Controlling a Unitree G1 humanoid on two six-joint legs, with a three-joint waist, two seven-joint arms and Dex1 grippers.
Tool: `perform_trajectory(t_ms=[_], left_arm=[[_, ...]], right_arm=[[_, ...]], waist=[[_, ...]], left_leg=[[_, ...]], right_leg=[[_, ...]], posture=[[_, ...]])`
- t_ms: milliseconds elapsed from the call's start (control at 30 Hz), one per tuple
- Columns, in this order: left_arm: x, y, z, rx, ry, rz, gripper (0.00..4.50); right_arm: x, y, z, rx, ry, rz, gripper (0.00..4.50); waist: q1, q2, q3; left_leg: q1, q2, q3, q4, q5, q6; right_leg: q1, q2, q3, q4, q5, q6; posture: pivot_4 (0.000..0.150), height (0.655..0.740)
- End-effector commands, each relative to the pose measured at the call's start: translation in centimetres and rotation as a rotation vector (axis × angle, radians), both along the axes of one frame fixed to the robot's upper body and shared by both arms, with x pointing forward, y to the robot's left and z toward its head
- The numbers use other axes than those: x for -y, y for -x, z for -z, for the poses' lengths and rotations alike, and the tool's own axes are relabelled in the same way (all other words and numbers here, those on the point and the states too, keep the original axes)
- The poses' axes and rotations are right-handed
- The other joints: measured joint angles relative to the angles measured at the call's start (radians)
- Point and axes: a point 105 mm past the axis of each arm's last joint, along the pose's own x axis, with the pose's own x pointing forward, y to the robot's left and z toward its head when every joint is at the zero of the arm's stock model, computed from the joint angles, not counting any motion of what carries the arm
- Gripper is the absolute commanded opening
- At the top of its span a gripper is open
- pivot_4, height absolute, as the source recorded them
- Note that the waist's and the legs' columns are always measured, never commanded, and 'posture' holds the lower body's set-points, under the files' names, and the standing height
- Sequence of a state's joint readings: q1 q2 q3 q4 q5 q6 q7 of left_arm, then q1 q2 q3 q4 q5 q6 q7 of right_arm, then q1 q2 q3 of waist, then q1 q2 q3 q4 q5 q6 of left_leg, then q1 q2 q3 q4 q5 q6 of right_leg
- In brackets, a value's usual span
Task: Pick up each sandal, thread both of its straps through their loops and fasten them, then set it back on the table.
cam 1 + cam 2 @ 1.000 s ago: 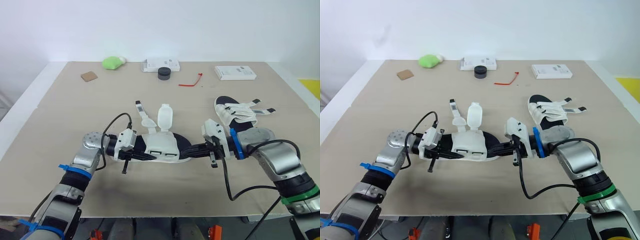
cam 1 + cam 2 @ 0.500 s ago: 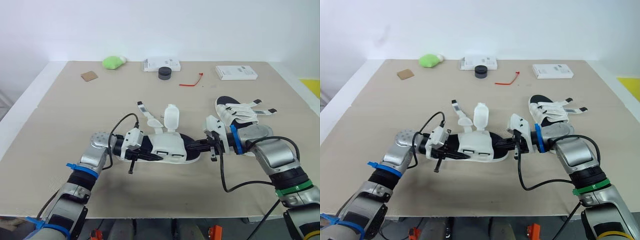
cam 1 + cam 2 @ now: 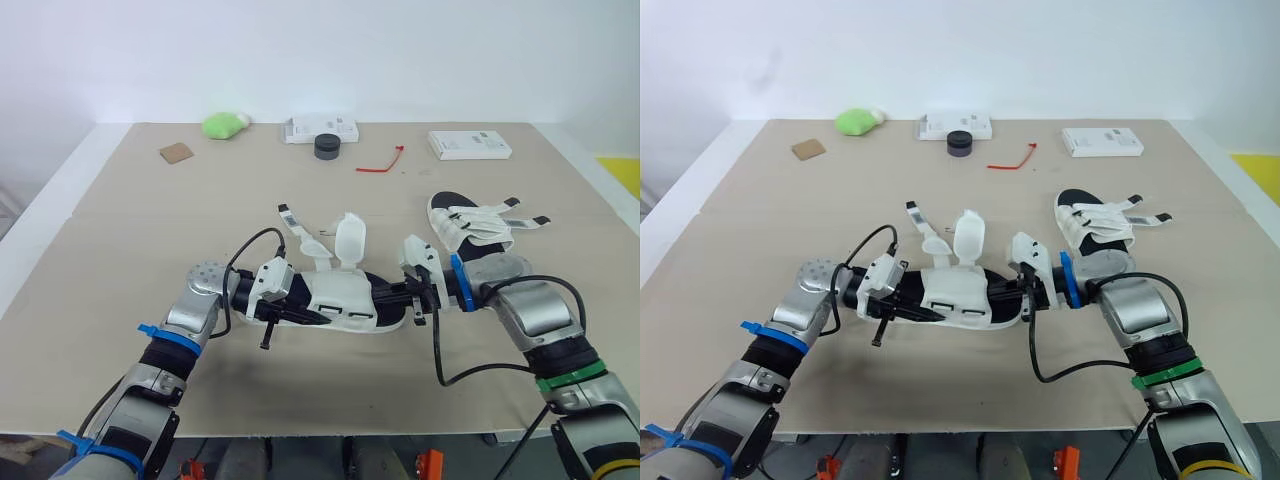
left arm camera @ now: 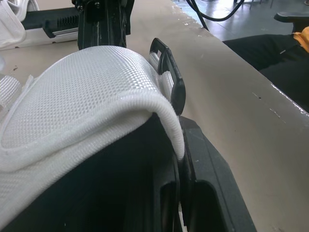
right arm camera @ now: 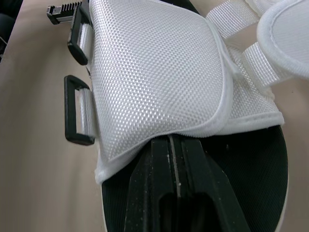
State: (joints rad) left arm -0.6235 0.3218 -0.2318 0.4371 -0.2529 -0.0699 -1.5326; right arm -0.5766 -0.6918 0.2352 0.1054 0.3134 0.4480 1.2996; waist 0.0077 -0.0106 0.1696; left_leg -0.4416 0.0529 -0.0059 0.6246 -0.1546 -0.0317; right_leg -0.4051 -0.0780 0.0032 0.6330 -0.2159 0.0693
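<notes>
Left eye view: the sandal [image 3: 345, 295] is at mid-desk [image 3: 130, 220] near the front edge, lying end to end between both arms, its two straps [image 3: 348, 238] unfastened and standing up. At one end the right pincer [image 3: 392, 298] is closed tight above the sole at the edge of the mesh flap [image 5: 154, 72]. The left pincer [image 3: 298, 312] seems clamped on the mesh edge beside a strap loop, tips hidden, and a second sandal [image 3: 470, 225] sits apart at the right.

Silver-grey arms [image 3: 205, 300], blue bands [image 3: 160, 335], black looping cables [image 3: 440, 350], white wrist housings [image 3: 272, 280], black fingers [image 5: 147, 193]
</notes>
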Motion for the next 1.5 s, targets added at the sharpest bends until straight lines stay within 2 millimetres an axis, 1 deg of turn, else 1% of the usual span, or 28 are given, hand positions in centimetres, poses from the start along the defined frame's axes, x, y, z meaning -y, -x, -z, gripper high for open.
perform_trajectory(t_ms=[33,100,233,367,433,567,833,1100,1133,1200,1233,1267,1300,1333,1367,1433,1467,1500], left_arm=[[0.8,0.1,-0.2,-0.002,0.023,0.015,0.0],[0.9,0.0,-0.2,-0.002,0.026,0.014,0.0],[0.9,0.1,-0.3,-0.004,0.03,0.013,0.0],[0.9,0.2,-0.3,-0.006,0.03,0.012,0.0],[0.8,0.3,-0.3,-0.005,0.029,0.013,0.0],[1.0,0.4,-0.4,-0.003,0.03,0.016,0.0],[1.2,0.5,-0.4,-0.002,0.036,0.01,0.0],[1.1,0.4,-0.3,0.0,0.028,-0.021,0.0],[1.0,0.4,-0.3,-0.007,0.029,-0.024,0.62],[0.9,0.3,-0.5,-0.002,0.029,-0.029,1.12],[0.7,0.3,-0.6,0.001,0.031,-0.032,1.64],[0.5,0.2,-0.8,0.01,0.037,-0.044,2.03],[0.4,0.2,-1.0,0.011,0.042,-0.054,2.64],[0.1,0.1,-1.3,0.008,0.046,-0.063,2.79],[-0.2,0.1,-1.7,0.007,0.054,-0.074,3.33],[-0.9,0.3,-2.7,-0.018,0.076,-0.087,3.87],[-1.2,0.5,-3.2,-0.038,0.085,-0.09,4.25],[-1.6,0.7,-3.9,-0.065,0.094,-0.094,4.39]], right_arm=[[-1.2,-0.2,-1.1,0.021,-0.045,-0.043,0.05],[-1.3,-0.2,-1.0,0.011,-0.048,-0.049,0.05],[-0.9,0.0,0.0,-0.004,-0.014,-0.064,0.05],[0.1,-0.3,2.1,0.011,0.085,-0.042,0.05],[0.3,-0.5,3.2,0.026,0.141,-0.038,0.05],[0.4,-0.3,5.3,0.012,0.25,-0.062,0.05],[0.2,0.6,6.8,-0.064,0.273,-0.089,0.05],[0.1,0.4,6.4,-0.071,0.247,-0.078,0.05],[0.1,0.4,6.4,-0.071,0.246,-0.077,0.0],[0.0,0.3,6.3,-0.07,0.243,-0.078,0.0],[0.0,0.4,6.3,-0.07,0.241,-0.077,0.0],[-0.1,0.4,6.3,-0.069,0.239,-0.077,0.0],[-0.1,0.4,6.3,-0.069,0.237,-0.077,0.0],[-0.2,0.4,6.3,-0.069,0.234,-0.077,0.0],[-0.2,0.4,6.3,-0.069,0.231,-0.075,0.0],[-0.3,0.3,6.2,-0.067,0.228,-0.074,0.0],[-0.3,0.3,6.2,-0.066,0.227,-0.072,0.0],[-0.3,0.3,6.2,-0.064,0.226,-0.071,0.0]], waist=[[0.0,0.0,0.0],[0.0,0.0,0.0],[0.0,0.0,0.0],[0.0,0.001,0.0],[0.0,0.002,-0.001],[-0.001,0.003,-0.003],[-0.001,0.0,-0.015],[-0.001,-0.001,-0.02],[-0.001,-0.002,-0.02],[-0.001,-0.004,-0.021],[-0.002,-0.004,-0.021],[-0.003,-0.004,-0.022],[-0.004,-0.004,-0.022],[-0.004,-0.004,-0.022],[-0.004,-0.004,-0.022],[-0.004,-0.004,-0.022],[-0.004,-0.005,-0.021],[-0.004,-0.005,-0.021]], left_leg=[[0.0,0.0,0.0,0.0,0.0,0.0],[0.0,0.001,0.0,0.0,0.0,0.0],[0.001,0.001,0.0,0.0,0.0,0.0],[0.001,0.001,0.0,0.0,0.0,0.0],[0.001,0.0,0.0,0.0,0.0,0.0],[0.003,0.001,0.0,0.0,0.0,0.0],[0.005,0.001,0.0,0.0,0.0,0.0],[0.005,0.001,0.0,-0.001,0.0,0.0],[0.005,0.001,0.0,-0.001,0.0,0.0],[0.005,0.001,0.0,-0.001,0.0,0.0],[0.005,0.001,0.0,-0.001,0.0,0.0],[0.005,0.002,0.0,-0.001,0.0,0.0],[0.005,0.003,0.0,-0.001,0.0,0.0],[0.005,0.003,0.0,-0.001,0.0,0.0],[0.005,0.004,0.0,-0.001,0.0,0.0],[0.005,0.005,0.0,-0.002,0.0,0.0],[0.005,0.006,0.0,-0.002,0.0,0.0],[0.005,0.006,0.0,-0.003,0.0,0.0]], right_leg=[[0.0,0.0,0.0,0.0,0.0,0.0],[0.0,0.001,0.0,0.001,0.0,0.0],[0.0,0.001,0.0,0.001,0.0,0.0],[0.0,0.001,0.0,0.001,0.0,0.0],[0.001,0.001,0.0,0.001,0.0,0.0],[0.002,0.001,0.001,0.001,0.0,0.0],[0.002,0.001,0.001,0.001,0.0,-0.001],[0.002,0.001,0.001,0.001,0.0,-0.002],[0.002,0.001,0.001,0.001,0.0,-0.002],[0.002,0.001,0.001,0.001,0.0,-0.002],[0.002,0.001,0.001,0.001,0.0,-0.002],[0.002,0.001,0.0,0.001,0.0,-0.002],[0.002,0.002,0.001,0.001,0.0,-0.002],[0.002,0.002,0.0,0.001,0.0,-0.002],[0.002,0.003,0.0,0.001,0.0,-0.002],[0.001,0.005,0.0,0.001,0.0,-0.003],[0.001,0.005,0.0,0.001,0.0,-0.003],[0.001,0.005,0.0,0.001,0.0,-0.004]], posture=[[0.15,0.74],[0.15,0.74],[0.15,0.74],[0.15,0.74],[0.15,0.74],[0.15,0.74],[0.15,0.74],[0.15,0.74],[0.15,0.74],[0.15,0.74],[0.15,0.74],[0.15,0.74],[0.15,0.74],[0.15,0.74],[0.15,0.74],[0.15,0.74],[0.15,0.74],[0.15,0.74]])
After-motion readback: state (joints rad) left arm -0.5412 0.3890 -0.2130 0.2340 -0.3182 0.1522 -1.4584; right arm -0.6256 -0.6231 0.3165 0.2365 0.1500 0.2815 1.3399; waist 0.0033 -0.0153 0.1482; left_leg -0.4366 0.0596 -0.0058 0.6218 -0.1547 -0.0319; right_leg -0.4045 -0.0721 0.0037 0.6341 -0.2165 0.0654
